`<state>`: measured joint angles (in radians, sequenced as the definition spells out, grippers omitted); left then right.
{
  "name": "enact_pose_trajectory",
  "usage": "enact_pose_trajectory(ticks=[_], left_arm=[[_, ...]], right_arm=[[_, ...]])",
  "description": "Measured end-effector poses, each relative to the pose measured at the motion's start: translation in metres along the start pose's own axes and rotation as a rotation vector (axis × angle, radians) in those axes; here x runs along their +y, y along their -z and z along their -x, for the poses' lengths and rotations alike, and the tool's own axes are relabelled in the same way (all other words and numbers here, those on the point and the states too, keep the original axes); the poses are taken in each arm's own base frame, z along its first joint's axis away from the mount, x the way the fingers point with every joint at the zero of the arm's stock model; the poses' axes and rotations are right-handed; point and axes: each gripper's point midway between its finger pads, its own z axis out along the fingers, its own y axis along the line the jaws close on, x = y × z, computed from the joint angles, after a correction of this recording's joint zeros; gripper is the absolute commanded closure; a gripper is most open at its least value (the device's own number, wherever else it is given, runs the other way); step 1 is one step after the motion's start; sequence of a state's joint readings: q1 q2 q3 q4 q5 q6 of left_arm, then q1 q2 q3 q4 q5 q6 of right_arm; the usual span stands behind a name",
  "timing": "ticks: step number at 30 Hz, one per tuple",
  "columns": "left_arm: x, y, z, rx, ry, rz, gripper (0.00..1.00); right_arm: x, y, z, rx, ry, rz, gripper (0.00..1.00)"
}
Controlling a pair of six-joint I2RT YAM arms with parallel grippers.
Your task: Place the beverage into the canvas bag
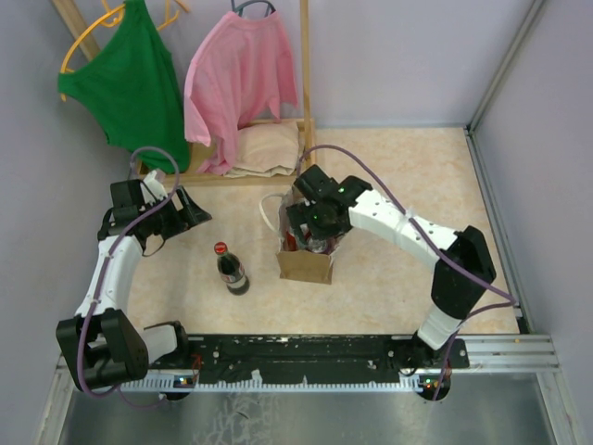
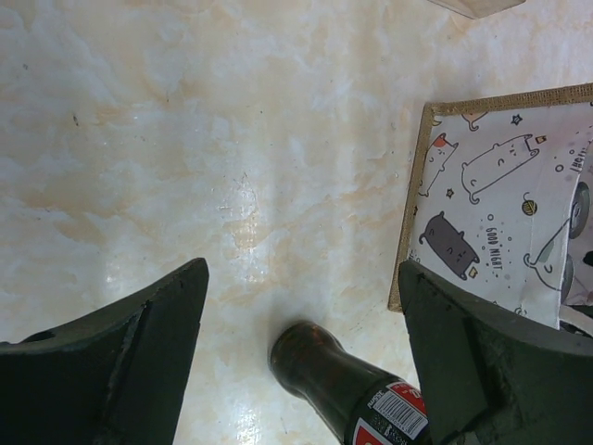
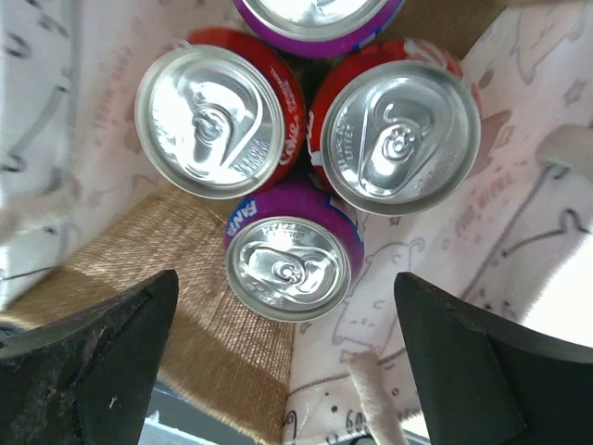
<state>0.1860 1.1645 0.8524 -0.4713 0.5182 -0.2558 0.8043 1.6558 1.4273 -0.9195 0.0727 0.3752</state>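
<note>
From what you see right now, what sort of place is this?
Probably a robot test cell staged as a home corner. Plain grey panels enclose a marble-look table, two arms are bolted to a black rail, and a green top and pink shirt hang on a wooden rack.

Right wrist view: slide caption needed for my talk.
Open jaws over two red and two purple aluminium soda cans standing inside the tan canvas bag.

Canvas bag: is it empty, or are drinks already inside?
Not empty. The right wrist view looks down into the canvas bag at four upright cans, two red and two purple.
</note>
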Motion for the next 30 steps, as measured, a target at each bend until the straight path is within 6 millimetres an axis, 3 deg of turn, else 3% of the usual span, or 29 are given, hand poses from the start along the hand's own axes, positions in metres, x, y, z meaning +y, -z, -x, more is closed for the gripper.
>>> enact_pose_trajectory(ticks=[4,7,11,15,17,19,26,30], left_arm=[[-0.005,0.004,0.006,-0.006,-0.063,-0.017,0.12],[-0.022,0.016,0.033,-0.057,-0.19,-0.061,0.12],[-0.068,0.051,0.08,-0.136,-0.465,-0.183,0.13],[-0.104,0.08,0.105,-0.135,-0.713,-0.293,0.15],[-0.11,0.085,0.1,-0.093,-0.798,-0.323,0.15],[-0.114,0.086,0.084,-0.027,-0.868,-0.349,0.15],[-0.139,0.085,-0.003,0.24,-1.102,-0.466,0.14],[-0.135,0.09,-0.023,0.307,-1.151,-0.462,0.14]], right_arm=[[0.009,0.023,0.027,-0.075,-0.001,0.019,0.01],[0.019,0.052,0.063,-0.196,-0.011,0.051,0.01],[0.027,0.102,0.112,-0.384,-0.036,0.09,0.01],[0.023,0.141,0.14,-0.497,-0.063,0.089,0.01],[0.017,0.148,0.148,-0.52,-0.073,0.072,0.01],[0.009,0.143,0.148,-0.505,-0.083,0.042,0.01],[-0.015,0.1,0.117,-0.359,-0.089,-0.047,0.01],[-0.026,0.086,0.1,-0.301,-0.098,-0.077,0.01]])
